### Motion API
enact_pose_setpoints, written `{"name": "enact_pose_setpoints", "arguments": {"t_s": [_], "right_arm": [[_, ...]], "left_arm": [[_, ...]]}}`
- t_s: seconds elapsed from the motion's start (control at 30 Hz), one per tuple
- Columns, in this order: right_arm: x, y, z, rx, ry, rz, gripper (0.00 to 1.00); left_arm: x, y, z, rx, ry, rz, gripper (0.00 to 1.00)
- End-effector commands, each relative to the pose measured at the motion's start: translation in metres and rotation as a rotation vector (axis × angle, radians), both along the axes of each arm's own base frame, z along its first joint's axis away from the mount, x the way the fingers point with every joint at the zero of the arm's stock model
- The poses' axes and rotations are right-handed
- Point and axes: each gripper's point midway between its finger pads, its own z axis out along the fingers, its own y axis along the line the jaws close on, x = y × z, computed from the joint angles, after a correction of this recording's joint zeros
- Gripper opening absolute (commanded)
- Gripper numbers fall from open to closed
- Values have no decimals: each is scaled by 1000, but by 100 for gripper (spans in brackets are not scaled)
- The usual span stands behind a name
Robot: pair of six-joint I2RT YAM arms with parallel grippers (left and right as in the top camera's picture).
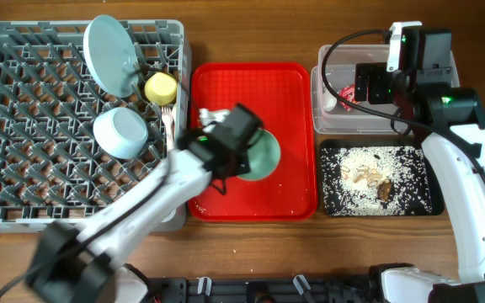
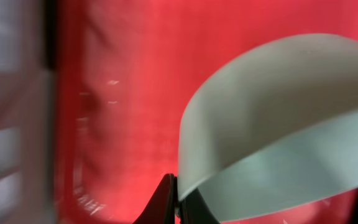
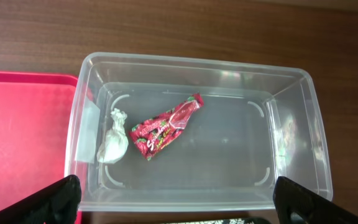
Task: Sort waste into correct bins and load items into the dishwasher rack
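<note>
My left gripper point(image 1: 244, 156) is shut on the rim of the mint green bowl point(image 1: 263, 156), over the red tray point(image 1: 289, 93); the left wrist view shows the fingers point(image 2: 178, 202) pinching the bowl's edge point(image 2: 272, 112). My right gripper point(image 3: 179, 199) is open and empty above the clear tub point(image 3: 291, 112), which holds the red wrapper point(image 3: 166, 127) and the white tissue point(image 3: 114, 143). The black tray point(image 1: 331, 198) holds the food scraps point(image 1: 369, 172). The grey rack point(image 1: 23, 126) holds the blue plate point(image 1: 112, 55), yellow cup point(image 1: 161, 87), blue bowl point(image 1: 120, 132) and a white utensil point(image 1: 167, 126).
The clear tub point(image 1: 322, 101) stands right of the red tray, with the black tray in front of it. The red tray's edge shows at the left in the right wrist view point(image 3: 23, 137). Bare wooden table point(image 1: 268, 252) lies along the front.
</note>
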Motion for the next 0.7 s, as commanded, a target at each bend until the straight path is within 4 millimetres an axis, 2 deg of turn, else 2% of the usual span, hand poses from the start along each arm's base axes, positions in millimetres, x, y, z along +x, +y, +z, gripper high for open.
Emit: {"name": "enact_pose_setpoints", "arguments": {"t_s": [0.0,0.07,0.1,0.17,0.2,0.23,0.27,0.3,0.33,0.37,0.43,0.47,0.53,0.57,0.67], "right_arm": [[2,1,2,11,-7,-5,100],[2,1,2,12,-7,-5,100],[2,1,2,11,-7,-5,100],[2,1,2,11,-7,-5,100],[2,1,2,12,-7,-5,100],[2,1,2,11,-7,-5,100],[2,1,2,11,-7,-5,100],[2,1,2,12,-7,-5,100],[2,1,2,11,-7,-5,100],[2,1,2,11,-7,-5,100],[2,1,2,11,-7,-5,100],[2,1,2,11,-7,-5,100],[2,1,2,12,-7,-5,100],[2,1,2,11,-7,-5,100],[2,1,2,11,-7,-5,100]], "left_arm": [[-3,-12,-40,49,77,-8,4],[-2,-14,-40,44,74,-9,5],[-2,-13,-40,46,76,-9,10],[4,-8,-37,74,45,-17,36],[16,-10,-18,64,3,-53,46],[22,-13,2,37,-28,-51,46],[24,-26,26,-29,-59,-71,46],[19,-38,36,-85,-68,-99,42],[11,-48,39,-111,-57,-130,36],[4,-56,37,-105,-51,-184,31],[-6,-79,24,-51,-68,-399,36],[-6,-96,6,-3,-88,-513,37],[8,-116,-24,19,-107,-581,38],[13,-122,-38,21,-105,-582,37],[13,-122,-44,26,-97,-581,36]]}}
